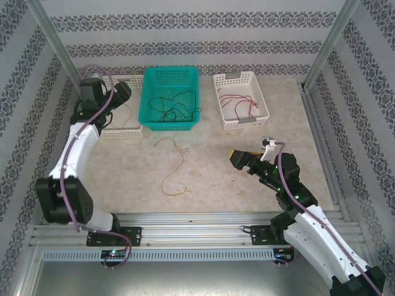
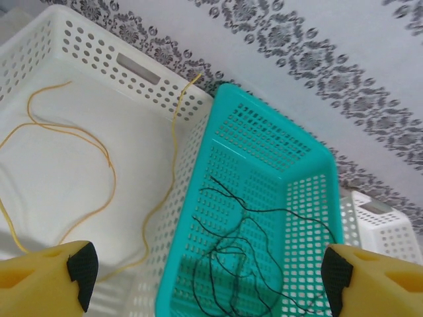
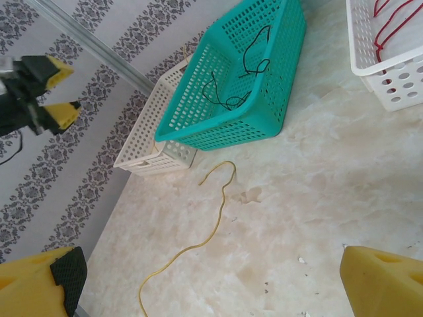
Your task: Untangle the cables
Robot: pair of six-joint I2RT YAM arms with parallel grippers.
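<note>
Top external: sorted by colour — yellow wires (image 2: 114,173) left, black wires (image 1: 173,108) middle, red wires (image 1: 241,105) right; loose wire (image 1: 176,163) on table (image 1: 216,185) likely next. Left gripper (image 2: 208,274), right gripper (image 3: 211,277) — jaws wide, empty.

Three baskets stand in a row along the far side of the worktop (image 1: 216,166): the left basket (image 1: 123,132), the middle basket (image 1: 151,92) just beside it, and the right basket (image 1: 241,122) set apart further right. Thin cables lie inside each of them, as in the middle basket (image 1: 176,105). A loose cable (image 1: 181,159) lies on the worktop in front of the middle basket. The left hand (image 2: 210,267) hangs above the left basket, while the right hand (image 1: 237,158) is over the worktop's near right part, well apart from the loose cable.
</note>
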